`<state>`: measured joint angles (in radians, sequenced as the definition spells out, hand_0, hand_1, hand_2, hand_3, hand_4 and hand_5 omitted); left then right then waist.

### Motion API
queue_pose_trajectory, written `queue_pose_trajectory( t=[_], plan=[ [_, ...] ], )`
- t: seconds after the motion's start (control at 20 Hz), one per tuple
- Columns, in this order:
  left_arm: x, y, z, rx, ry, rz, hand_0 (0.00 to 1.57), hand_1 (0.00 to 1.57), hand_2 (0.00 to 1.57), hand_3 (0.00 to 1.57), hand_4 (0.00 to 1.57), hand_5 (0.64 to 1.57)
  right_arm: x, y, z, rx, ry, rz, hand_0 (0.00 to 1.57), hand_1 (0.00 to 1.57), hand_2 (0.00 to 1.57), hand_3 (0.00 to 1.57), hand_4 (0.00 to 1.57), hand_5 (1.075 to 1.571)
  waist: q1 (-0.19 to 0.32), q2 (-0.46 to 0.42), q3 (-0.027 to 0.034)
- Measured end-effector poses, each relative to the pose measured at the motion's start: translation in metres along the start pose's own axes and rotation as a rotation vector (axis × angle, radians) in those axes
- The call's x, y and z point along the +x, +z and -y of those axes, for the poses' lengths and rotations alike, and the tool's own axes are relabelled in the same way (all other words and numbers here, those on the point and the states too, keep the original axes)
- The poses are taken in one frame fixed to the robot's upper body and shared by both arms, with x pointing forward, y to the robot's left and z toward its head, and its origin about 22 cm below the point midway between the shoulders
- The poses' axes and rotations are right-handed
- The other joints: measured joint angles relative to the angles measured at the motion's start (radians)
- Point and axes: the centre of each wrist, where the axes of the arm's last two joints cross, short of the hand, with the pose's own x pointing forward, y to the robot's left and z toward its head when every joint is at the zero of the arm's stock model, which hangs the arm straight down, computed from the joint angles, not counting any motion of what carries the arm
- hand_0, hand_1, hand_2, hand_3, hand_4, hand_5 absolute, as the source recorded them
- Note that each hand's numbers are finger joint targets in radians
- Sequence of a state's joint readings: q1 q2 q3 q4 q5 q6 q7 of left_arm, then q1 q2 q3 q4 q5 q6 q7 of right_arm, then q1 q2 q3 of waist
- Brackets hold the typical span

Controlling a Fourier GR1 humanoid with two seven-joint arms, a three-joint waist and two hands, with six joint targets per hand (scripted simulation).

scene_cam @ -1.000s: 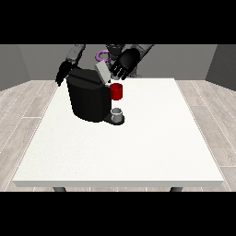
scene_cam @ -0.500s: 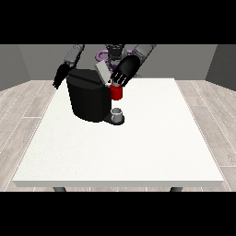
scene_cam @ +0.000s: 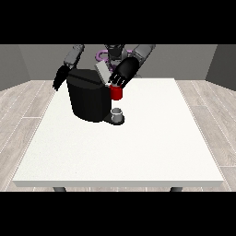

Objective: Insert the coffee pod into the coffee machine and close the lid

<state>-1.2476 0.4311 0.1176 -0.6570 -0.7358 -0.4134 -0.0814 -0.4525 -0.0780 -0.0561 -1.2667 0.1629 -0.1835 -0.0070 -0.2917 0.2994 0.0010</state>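
hand at the view's left (scene_cam: 59, 78) hangs off the table's far left edge, just beside the coffee machine (scene_cam: 87, 97), fingers pointing down, looks relaxed and holding nothing. black coffee machine sits on the white table (scene_cam: 120, 147) toward the far side, grey lid (scene_cam: 102, 73) tilted up, not closed. small grey cup (scene_cam: 118, 113) on its base in front. hand at the view's right (scene_cam: 122, 73) over the machine's right top, fingers curled down to the red part (scene_cam: 116, 92). coffee pod itself can't be made out.
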Motion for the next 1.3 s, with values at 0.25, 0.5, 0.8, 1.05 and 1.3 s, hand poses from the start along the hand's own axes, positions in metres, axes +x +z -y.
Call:
queue_pose_trajectory(
  t=[0.25, 0.5, 0.8, 1.05, 1.3],
  plan=[
    [0.007, -0.001, -0.005, 0.005, -0.01, 0.014, 1.2, 1.2, 1.25, 1.2, 0.37, 1.571, -0.007, 0.0, 0.004, -0.009, 0.003, -0.009, 0.0, 0.0, 0.0, 0.0, 0.0, 1.571, 0.006, 0.005, -0.0005],
    [0.008, -0.001, -0.008, 0.02, -0.011, 0.023, 1.2, 1.2, 1.22, 1.18, 0.36, 1.571, -0.008, -0.001, 0.005, -0.007, -0.003, -0.012, 0.0, 0.0, 0.0, 0.0, 0.0, 1.571, 0.0, 0.007, -0.0008],
    [0.002, 0.002, -0.015, 0.068, -0.052, 0.018, 1.21, 1.21, 1.23, 1.13, 0.0, 1.571, 0.0, -0.001, -0.003, -0.006, 0.002, 0.008, 0.0, 0.0, 0.0, 0.0, 0.0, 1.571, -0.012, 0.018, -0.0008],
    [0.002, 0.003, -0.014, 0.085, -0.129, 0.011, 1.16, 1.16, 1.19, 1.07, 0.0, 1.571, 0.008, -0.003, -0.011, 0.004, -0.003, 0.019, 0.0, 0.0, 0.0, 0.0, 0.0, 1.571, -0.021, 0.031, -0.0013],
    [-0.013, 0.008, -0.015, 0.088, -0.167, 0.008, 1.11, 1.11, 1.14, 1.02, 0.0, 1.571, 0.015, -0.005, -0.003, 0.0, 0.004, 0.022, 0.0, 0.0, 0.0, 0.0, 0.0, 1.571, -0.03, 0.037, 0.0001]
  ],
)
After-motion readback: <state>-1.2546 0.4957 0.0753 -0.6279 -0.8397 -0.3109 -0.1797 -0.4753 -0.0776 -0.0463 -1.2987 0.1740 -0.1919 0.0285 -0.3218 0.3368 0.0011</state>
